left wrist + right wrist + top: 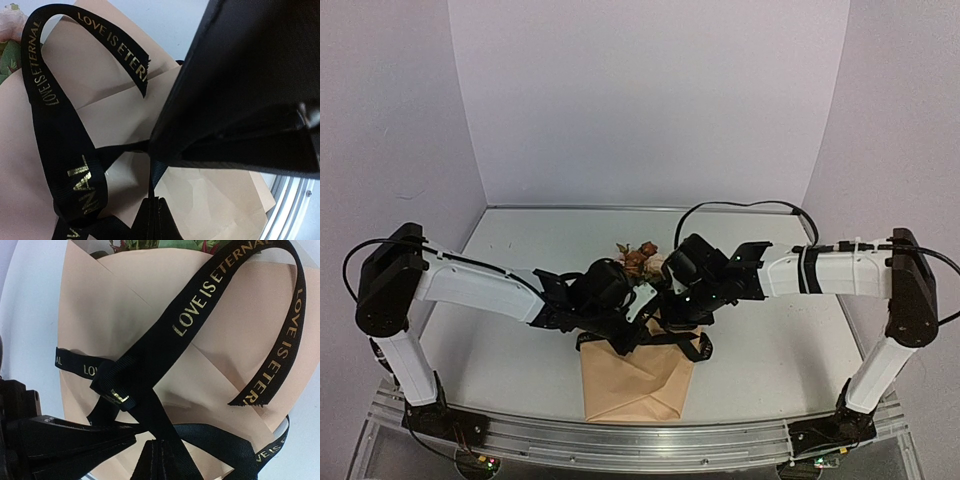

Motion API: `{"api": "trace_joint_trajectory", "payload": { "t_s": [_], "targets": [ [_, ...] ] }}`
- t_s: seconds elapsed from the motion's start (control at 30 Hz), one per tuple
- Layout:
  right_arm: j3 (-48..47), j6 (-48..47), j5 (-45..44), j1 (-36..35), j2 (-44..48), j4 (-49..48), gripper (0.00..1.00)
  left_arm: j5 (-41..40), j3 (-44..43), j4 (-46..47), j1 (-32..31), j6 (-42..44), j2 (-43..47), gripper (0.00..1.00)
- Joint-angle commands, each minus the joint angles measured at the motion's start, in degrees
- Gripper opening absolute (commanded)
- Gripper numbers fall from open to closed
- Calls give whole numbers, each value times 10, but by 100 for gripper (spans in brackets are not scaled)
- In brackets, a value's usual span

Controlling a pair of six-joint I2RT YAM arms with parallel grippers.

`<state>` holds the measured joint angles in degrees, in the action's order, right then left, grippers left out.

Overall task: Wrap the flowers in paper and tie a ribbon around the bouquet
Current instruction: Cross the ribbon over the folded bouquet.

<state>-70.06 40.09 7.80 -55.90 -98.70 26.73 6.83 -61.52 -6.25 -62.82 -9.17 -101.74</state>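
"Where are the flowers [638,260]?"
"Wrapped in the paper [635,385], lying on the worktop [770,340] between the arms."
"And the jaws?"
"Left jaws and right jaws are shut tight, each pinching the ribbon [200,315]. I think they're tying it. Next, pull both ends apart, gently."

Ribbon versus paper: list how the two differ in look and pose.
The ribbon is black with gold lettering; the paper is plain tan-peach. The ribbon is a narrow band, the paper a broad sheet. The ribbon arches in loose loops, while the paper lies folded with creases. Both go around the flowers.
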Motion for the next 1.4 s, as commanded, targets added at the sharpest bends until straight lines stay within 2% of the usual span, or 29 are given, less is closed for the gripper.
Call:
{"api": "trace_joint_trajectory", "payload": {
  "t_s": [0.0, 0.13, 0.2, 0.4, 0.5, 0.63, 0.93, 1.07, 1.17, 1.37],
  "targets": [
    [0, 26, -34, 3, 5, -1, 0, -16, -30, 51, -1, -51, -19, 2],
    [11, 38, -60, 3, 14, -1, 7, -25, -42, 60, -1, -73, -34, 2],
    [15, 42, -70, 3, 21, -1, 14, -25, -47, 60, -1, -78, -41, 2],
    [45, 56, -113, 3, 73, -1, 44, -23, -48, 60, -1, -82, -48, 2],
    [74, 76, -144, 3, 116, -1, 53, -20, -52, 60, -1, -82, -53, 2],
    [143, 114, -172, 3, 158, -15, 55, -16, -54, 60, -1, -83, -56, 2],
    [246, 184, -134, 15, 158, -134, 54, -16, -61, 60, -1, -80, -56, 2],
    [258, 201, -115, 25, 138, -182, 50, -16, -61, 60, -1, -79, -54, 2],
    [260, 214, -100, 28, 119, -204, 44, -17, -62, 60, -1, -78, -53, 2],
    [281, 227, -111, 36, 113, -228, 38, -15, -60, 60, -1, -79, -53, 2]
  ]
}}
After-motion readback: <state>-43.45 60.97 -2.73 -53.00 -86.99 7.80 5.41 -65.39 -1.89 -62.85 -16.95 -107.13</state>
